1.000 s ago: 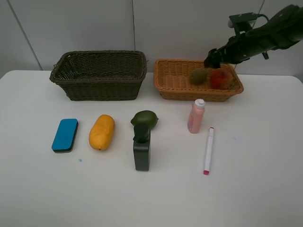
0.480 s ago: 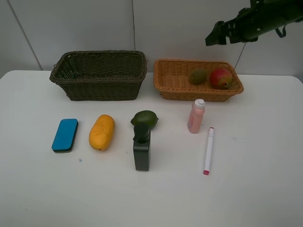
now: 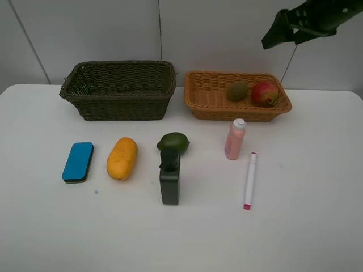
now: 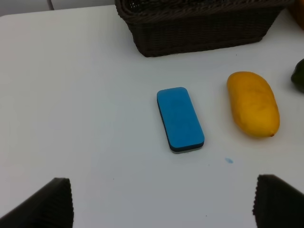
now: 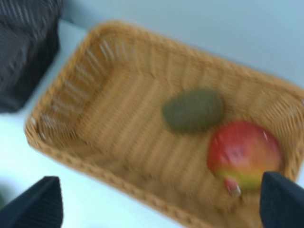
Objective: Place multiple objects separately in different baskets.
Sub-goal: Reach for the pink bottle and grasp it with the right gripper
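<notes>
left end effector (image 4: 166, 204) and right end effector (image 3: 272, 37) both open, empty; dark green bottle (image 3: 169, 184) stands just beside the avocado (image 3: 173, 141), so a sloppy grab could topple it

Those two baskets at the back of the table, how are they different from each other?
Colour: the dark basket is olive-brown, the orange basket is tan.
Depth: the dark basket has taller walls; the orange basket is shallower.
Contents: the orange basket holds a kiwi and a pomegranate; no item shows in the dark basket.
Both are rectangular wicker, standing side by side on the white table.
</notes>
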